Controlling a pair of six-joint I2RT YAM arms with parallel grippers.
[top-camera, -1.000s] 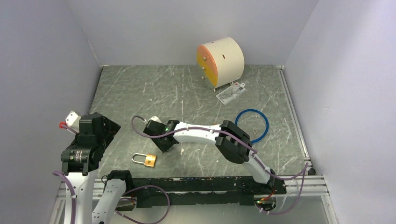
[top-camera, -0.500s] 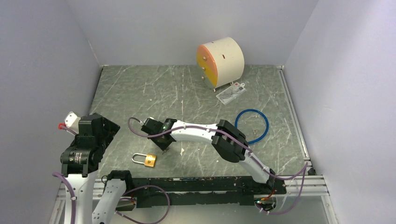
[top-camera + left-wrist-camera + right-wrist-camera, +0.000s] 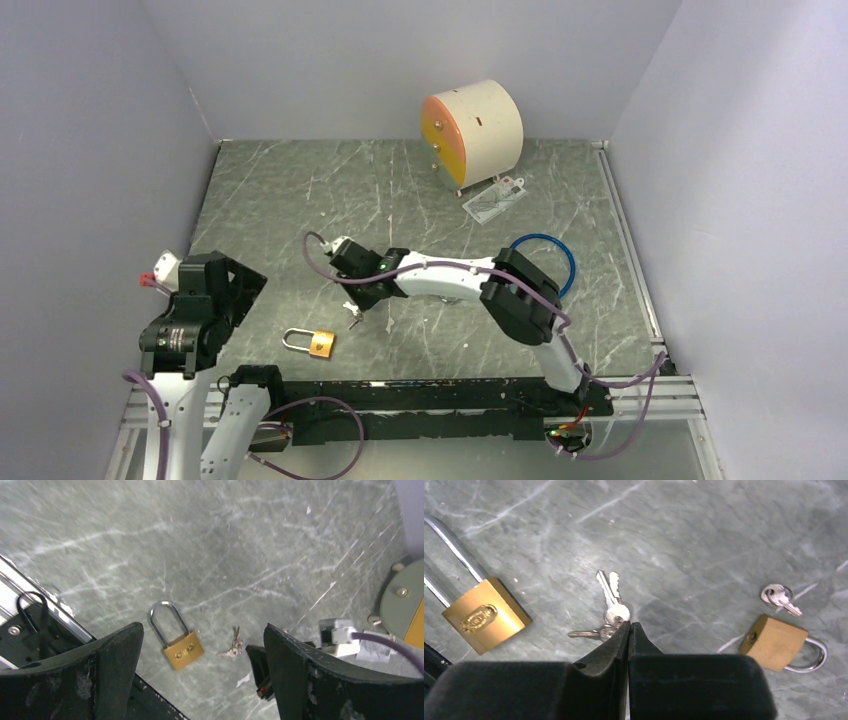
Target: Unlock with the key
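A: Around the right jaws?
B: Touching the tips, dead ahead: key bunch (image 3: 610, 611), flat on the counter (image 3: 704, 540). Off to their left, brass padlock (image 3: 484, 614); to their right, well apart, second padlock (image 3: 774, 643) with small key (image 3: 780, 596) beside.
A: Changed since a second ago?
B: Pressed fully together now, half open before; cannot tell whether gripping the key bunch. Right arm (image 3: 440, 280) stretched low, elbow swung rightward.
A: And the left jaws?
B: Spread wide, empty, raised over the counter, brass padlock and key bunch framed between them.
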